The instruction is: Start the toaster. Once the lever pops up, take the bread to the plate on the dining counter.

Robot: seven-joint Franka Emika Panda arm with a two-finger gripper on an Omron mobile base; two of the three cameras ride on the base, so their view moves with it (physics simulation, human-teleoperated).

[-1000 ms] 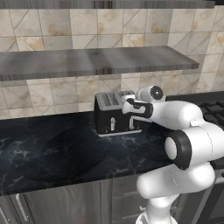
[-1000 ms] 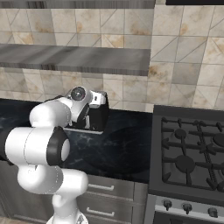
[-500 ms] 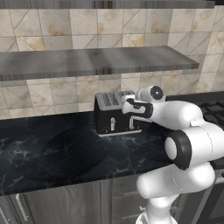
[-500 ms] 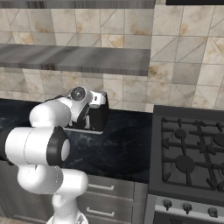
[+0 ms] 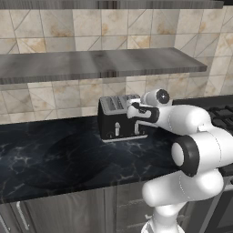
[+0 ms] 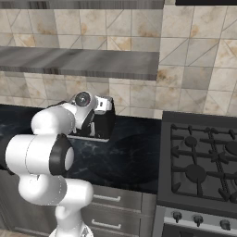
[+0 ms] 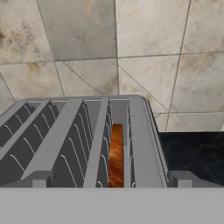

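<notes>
The toaster (image 5: 119,118) sits on the black marble worktop (image 5: 59,159), toward its back edge, close to the tiled wall (image 5: 54,95). From the left base view its black front w/ silvery levers faces the room; grey slotted top visible. In the right base view the toaster (image 6: 104,121) is mostly hidden behind the arm, only its right end showing.

The gripper (image 5: 133,110) is at the toaster's top right front corner, over the lever side. Finger tips can't be made out in any view, so can't tell if they're spread or pressed together, or whether they touch the lever.

Hand view looks down along the toaster's top (image 7: 78,140): four slots w/ wire guards. The bread (image 7: 115,155) stands down in the second slot from the right, orange-brown crust edge showing, sunk below the grey rim.

Surface & room: worktop is black w/ faint white veins, running left to right; grey drawers (image 6: 111,208) w/ bar handles below its front edge. A long grey shelf (image 5: 95,63) is fixed to the wall above the toaster. Wall tiles are beige/grey w/ diagonal seams and rusty marks. At the worktop's right end sits a gas stove (image 6: 203,157), dark grates & burners, knobs along its front.
</notes>
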